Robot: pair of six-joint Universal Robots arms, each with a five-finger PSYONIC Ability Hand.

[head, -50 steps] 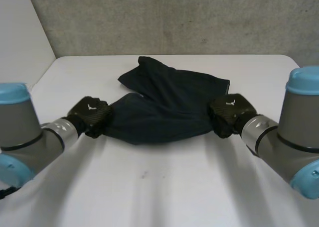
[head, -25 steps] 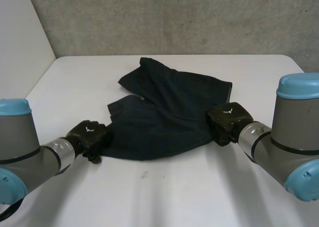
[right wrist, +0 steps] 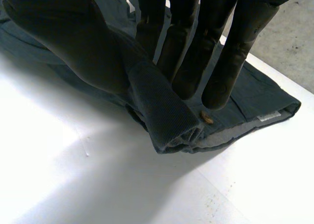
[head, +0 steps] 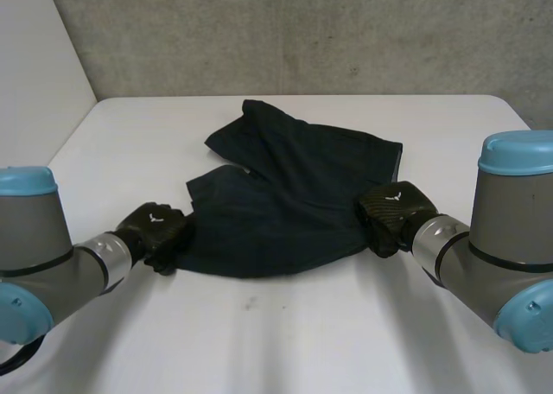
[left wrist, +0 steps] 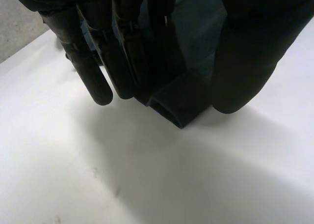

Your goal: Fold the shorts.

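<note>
Dark shorts (head: 294, 195), near corners pinched by left hand (head: 155, 230) and right hand (head: 393, 208); white label (right wrist: 269, 117) in right wrist view.

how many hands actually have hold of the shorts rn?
2. The left hand pinches the near left corner of the shorts between thumb and fingers. The right hand pinches a fold at their right edge.

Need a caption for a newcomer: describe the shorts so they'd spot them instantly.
In the middle of the white table lie the shorts: dark navy cloth, rumpled. The left hand pinches one near corner, the right hand the other; unlike the rigid black hands, the shorts are soft and creased.
</note>
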